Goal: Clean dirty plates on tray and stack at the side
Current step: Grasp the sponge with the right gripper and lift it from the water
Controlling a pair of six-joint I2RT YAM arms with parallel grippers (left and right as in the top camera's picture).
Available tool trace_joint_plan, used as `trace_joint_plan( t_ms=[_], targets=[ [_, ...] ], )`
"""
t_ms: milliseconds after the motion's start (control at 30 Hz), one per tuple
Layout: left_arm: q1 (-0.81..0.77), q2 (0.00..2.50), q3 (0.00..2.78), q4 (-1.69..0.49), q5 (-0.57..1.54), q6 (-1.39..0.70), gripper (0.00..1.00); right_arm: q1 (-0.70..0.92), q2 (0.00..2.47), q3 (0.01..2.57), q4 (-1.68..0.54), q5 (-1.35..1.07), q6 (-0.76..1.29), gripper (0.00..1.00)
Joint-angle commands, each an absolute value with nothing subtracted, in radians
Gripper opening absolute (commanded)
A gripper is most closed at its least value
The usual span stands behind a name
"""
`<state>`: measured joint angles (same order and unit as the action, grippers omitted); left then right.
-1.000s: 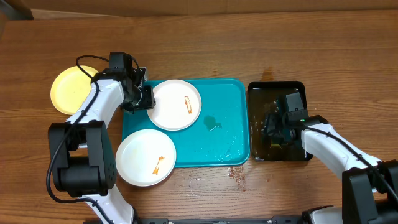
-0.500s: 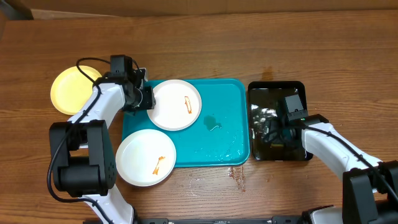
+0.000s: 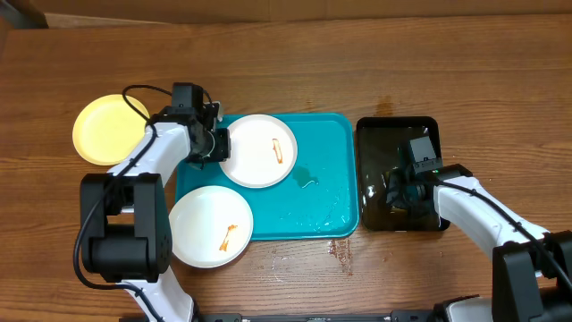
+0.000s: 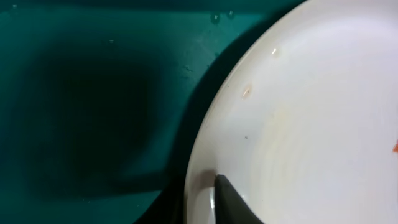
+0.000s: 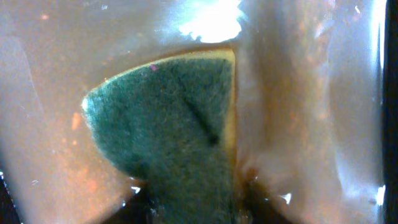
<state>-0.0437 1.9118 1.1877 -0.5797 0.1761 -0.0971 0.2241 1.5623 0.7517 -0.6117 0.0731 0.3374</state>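
Note:
The turquoise tray (image 3: 326, 192) lies mid-table and is wet. A white plate (image 3: 261, 150) with an orange smear rests on its far left part. My left gripper (image 3: 217, 143) is shut on that plate's left rim; in the left wrist view a dark finger (image 4: 216, 200) lies on the plate (image 4: 311, 112) above the tray (image 4: 93, 93). A second smeared white plate (image 3: 210, 226) overhangs the tray's front left corner. A pale yellow plate (image 3: 105, 128) sits on the table at the left. My right gripper (image 3: 399, 190) is shut on a green sponge (image 5: 174, 130).
A black tray (image 3: 398, 122) holding brownish water (image 5: 298, 124) stands right of the turquoise tray; my right gripper (image 5: 193, 208) is inside it. Water spots lie on the wood by the turquoise tray's front right corner (image 3: 342, 252).
My left gripper has slid a little to the right with the upper white plate. My right gripper has shifted slightly inside the black tray.

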Motion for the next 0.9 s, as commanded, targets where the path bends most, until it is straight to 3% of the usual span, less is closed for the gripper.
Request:
trace_joint_plan(
  t_ms=[0,100,267,867],
  targets=[
    [-0.062,1.909,1.18,-0.582,0.096,-0.103,0.14,0.224,1.568,0.763,-0.626,0.036,0.345,0.04],
    [-0.061,1.909,1.18,-0.59,0.093,-0.104,0.04,0.222,1.56,0.849,-0.738,0.025,0.336,0.04],
    [-0.062,1.909,1.18,-0.592,0.094,-0.104,0.04,0.222,1.551,1.013,-0.935,0.023,0.333,0.04],
    [-0.062,1.909,1.18,-0.57,0.097,-0.105,0.04,0.223,1.539,1.157,-1.132,0.014,0.306,0.04]
  ],
)
